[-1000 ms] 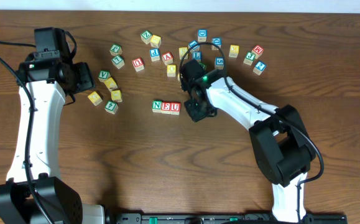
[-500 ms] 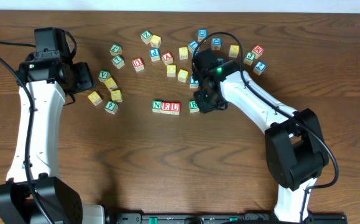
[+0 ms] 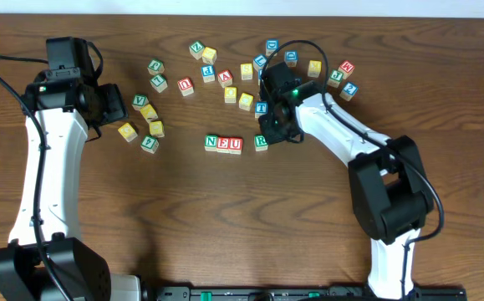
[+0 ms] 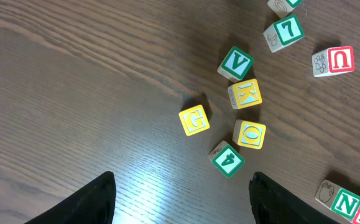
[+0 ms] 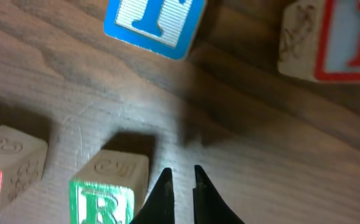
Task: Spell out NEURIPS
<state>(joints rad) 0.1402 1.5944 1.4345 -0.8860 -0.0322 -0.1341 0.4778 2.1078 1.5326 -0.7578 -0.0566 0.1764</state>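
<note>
Green N (image 3: 211, 143), red E (image 3: 223, 144) and red U (image 3: 235, 145) cubes stand in a row mid-table. A green R cube (image 3: 261, 142) stands a small gap to the right of U. In the right wrist view the R (image 5: 108, 194) sits just left of my right gripper (image 5: 181, 177), which is shut, empty and just off the wood. From overhead the right gripper (image 3: 277, 130) is up and right of R. My left gripper (image 4: 183, 190) is open and empty above bare wood, at the far left (image 3: 108, 104). I cannot pick out the I, P and S cubes among the loose ones.
A blue T cube (image 5: 153, 18) and a red-lettered cube (image 5: 338, 40) lie beyond the right gripper. Several loose cubes spread along the back (image 3: 225, 77). Yellow G (image 4: 194, 119), K (image 4: 245, 93), O (image 4: 249, 134) and green V (image 4: 235, 63), 4 (image 4: 227, 158) cluster ahead of the left gripper.
My right gripper has drawn away from the row's end toward the back of the table, uncovering the R cube standing right of U. The left arm has not moved.
</note>
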